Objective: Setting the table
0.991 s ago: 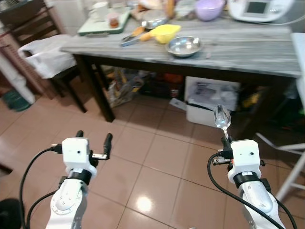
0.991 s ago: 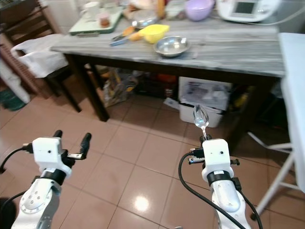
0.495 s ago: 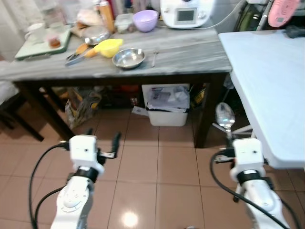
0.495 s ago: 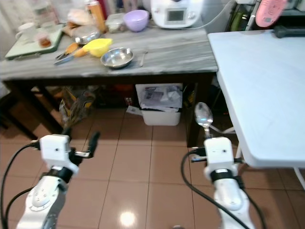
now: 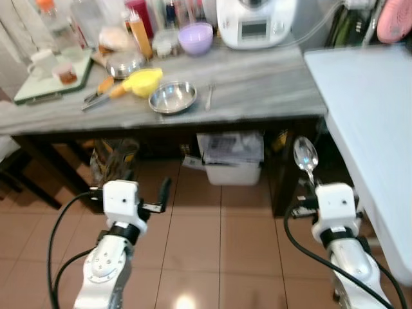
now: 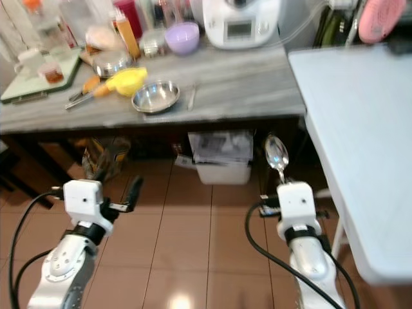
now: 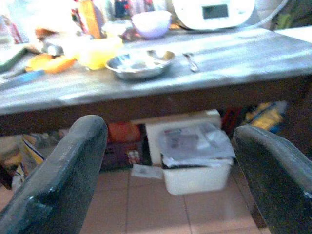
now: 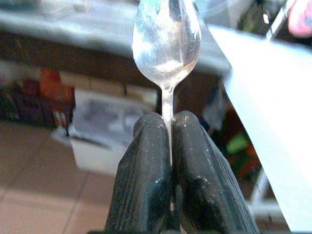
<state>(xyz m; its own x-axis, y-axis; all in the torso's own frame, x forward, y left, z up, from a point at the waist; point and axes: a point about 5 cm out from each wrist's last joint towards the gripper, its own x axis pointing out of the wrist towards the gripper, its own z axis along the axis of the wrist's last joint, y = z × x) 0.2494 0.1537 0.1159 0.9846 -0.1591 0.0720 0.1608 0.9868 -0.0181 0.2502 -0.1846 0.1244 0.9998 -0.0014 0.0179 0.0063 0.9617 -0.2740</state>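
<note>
Right gripper clamped on a spoon's handle, fingers pressed together with the thin stem between them, bowl pointing straight up and away from the wrist, long axis in line with the fingers. Held over the brown tiled floor, just short of the near edge of the pale blue table on the robot's right, and a little higher than its top. Left gripper spread wide and carrying nothing, likewise over the floor, facing the grey-topped side table.

Along that side table, toward its middle: a steel bowl, with a small piece of cutlery beside it, a yellow scoop just to the left, a lilac bowl and a white appliance against the back edge, a green tray near the left end. Under it, a white bin.

Probably carrying stage: spoon in hand, not yet laid. Pale blue table lying ahead and to the right of the spoon, so nearer the right arm; likely calls for a move over the near edge, then tipping the handle flat.
</note>
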